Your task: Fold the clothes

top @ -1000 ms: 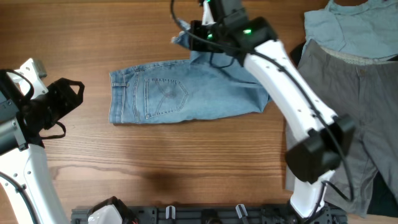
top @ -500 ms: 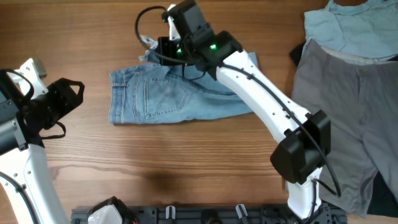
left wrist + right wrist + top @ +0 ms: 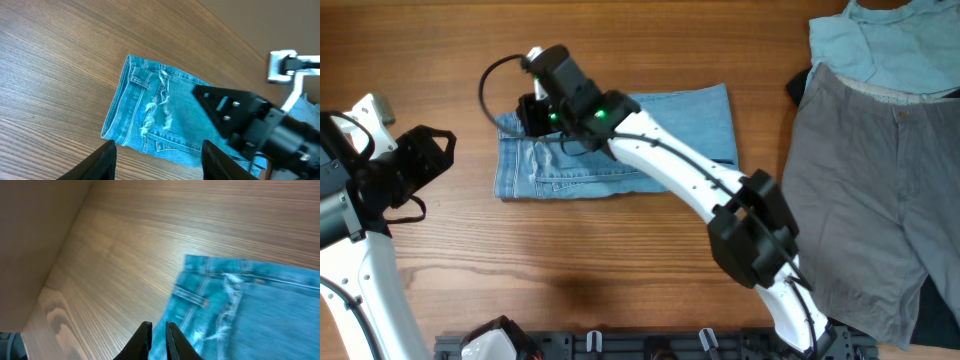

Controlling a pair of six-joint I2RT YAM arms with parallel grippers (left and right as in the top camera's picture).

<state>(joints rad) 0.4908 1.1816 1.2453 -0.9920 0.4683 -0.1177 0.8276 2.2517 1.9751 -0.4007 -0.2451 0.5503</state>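
Note:
The light blue jeans [image 3: 660, 130] lie on the wooden table as a folded rectangle. Their frayed leg hems [image 3: 156, 107] rest across the waistband end at the left. My right gripper [image 3: 525, 110] hovers low over that left end. In the right wrist view it [image 3: 157, 330] is shut to a thin slit, nothing visibly pinched, with the jeans [image 3: 260, 310] just to its right. My left gripper [image 3: 438, 150] stands open and empty over bare wood left of the jeans [image 3: 145, 120], its fingers [image 3: 107, 160] wide apart.
Grey trousers [image 3: 880, 180] lie spread at the right, with a pale teal shirt [image 3: 880, 45] above them at the back right corner. A black rail [image 3: 650, 345] runs along the table's front edge. The right arm stretches diagonally across the jeans.
My right arm has swept left across the table, carrying the leg end over onto the waistband. The left arm has not moved.

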